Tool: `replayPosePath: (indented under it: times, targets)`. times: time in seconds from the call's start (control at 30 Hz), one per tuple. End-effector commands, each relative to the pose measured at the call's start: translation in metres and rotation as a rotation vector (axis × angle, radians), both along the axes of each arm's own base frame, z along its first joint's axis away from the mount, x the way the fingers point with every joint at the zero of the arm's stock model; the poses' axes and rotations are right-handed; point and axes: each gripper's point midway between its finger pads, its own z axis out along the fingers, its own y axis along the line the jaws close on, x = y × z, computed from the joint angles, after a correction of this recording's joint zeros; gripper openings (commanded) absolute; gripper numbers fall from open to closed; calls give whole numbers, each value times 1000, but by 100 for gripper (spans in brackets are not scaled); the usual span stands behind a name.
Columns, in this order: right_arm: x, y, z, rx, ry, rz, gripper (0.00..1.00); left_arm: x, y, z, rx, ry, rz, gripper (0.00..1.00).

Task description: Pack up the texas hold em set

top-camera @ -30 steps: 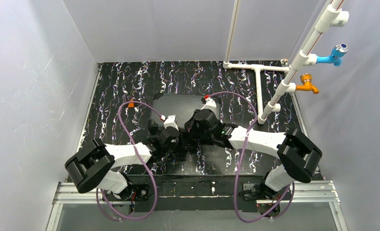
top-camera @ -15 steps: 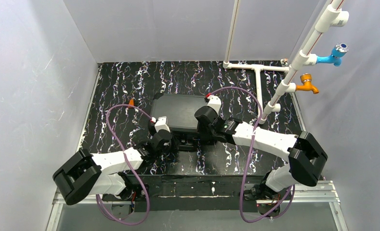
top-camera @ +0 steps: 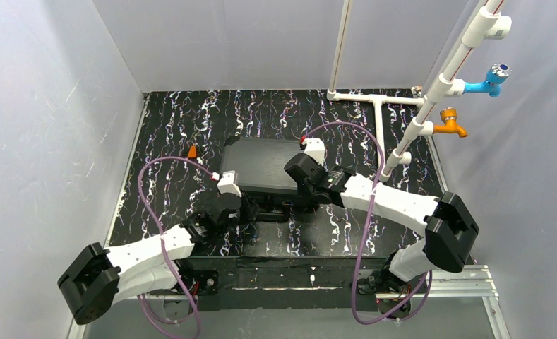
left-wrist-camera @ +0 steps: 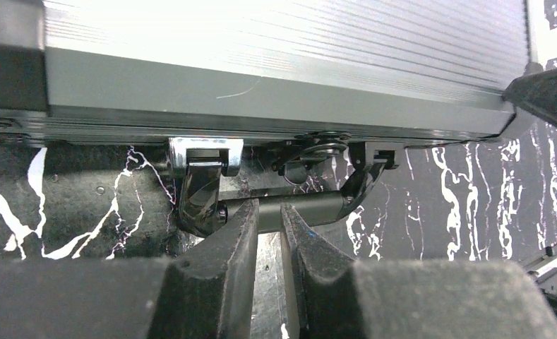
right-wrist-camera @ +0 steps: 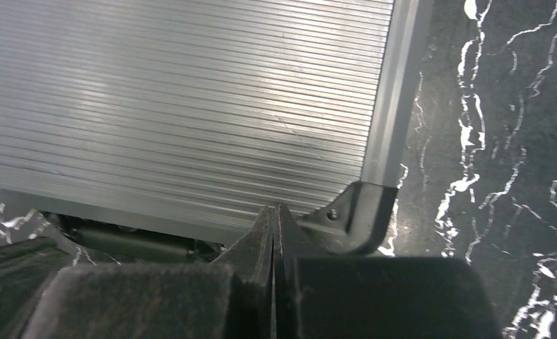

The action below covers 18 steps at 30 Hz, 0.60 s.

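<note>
1. Since half a second ago your left arm has swung its elbow out towards the near-left corner, and its wrist now sits lower at the case's near edge. Your right arm has barely shifted.
2. The case [top-camera: 261, 164] lies flat with its lid down, mid-tabletop, its long side facing the arms. None of its contents can be seen.
3. Its lid is finely ribbed and looks dark from above, silvery grey in the wrist views. It has a plain metal frame and black corner caps [right-wrist-camera: 353, 212].
4. On the near side a dark carry handle [left-wrist-camera: 310, 208] hangs from a shiny bracket [left-wrist-camera: 203, 176].
5. Your left gripper [left-wrist-camera: 268, 212] is released. Only a narrow gap shows between its fingers, and the tips reach the handle bar without clasping it.
6. Your right gripper [right-wrist-camera: 274, 212] is clenched with nothing in it, its tip at the case's near-right corner.
7. A small orange piece [top-camera: 192, 152] lies just left of the case, apart from it.
8. The tabletop [top-camera: 190, 120] is black with white marbling.
9. Pale grey walls enclose it on three sides.
10. White pipes [top-camera: 378, 120] stand at the far right, carrying a blue tap [top-camera: 496, 76] and an orange tap [top-camera: 450, 126].
11. Purple cables [top-camera: 155, 212] loop over both arms.
</note>
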Motion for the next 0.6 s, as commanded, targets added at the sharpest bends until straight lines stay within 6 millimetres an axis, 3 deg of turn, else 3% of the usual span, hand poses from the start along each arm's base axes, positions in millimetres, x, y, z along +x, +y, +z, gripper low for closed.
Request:
replayPosePath:
  times: [0.0,0.07,0.17,0.37,0.47,0.57]
  targets:
    - [-34,-30,-11,-186,132,127,4,-1,16,13,37,-34,26,19]
    - [-27,-20,9,-133,74,157,13,-1,26,25,57,-50,56,20]
    - [-17,-7,40,-51,-19,190,38,-5,41,38,103,-73,63,22]
    - [-2,7,90,25,-151,220,62,-9,67,81,172,-159,74,30]
    - [3,15,114,69,-214,250,83,-11,78,103,215,-195,67,36]
    - [7,26,145,131,-294,298,97,-12,90,125,260,-229,73,46]
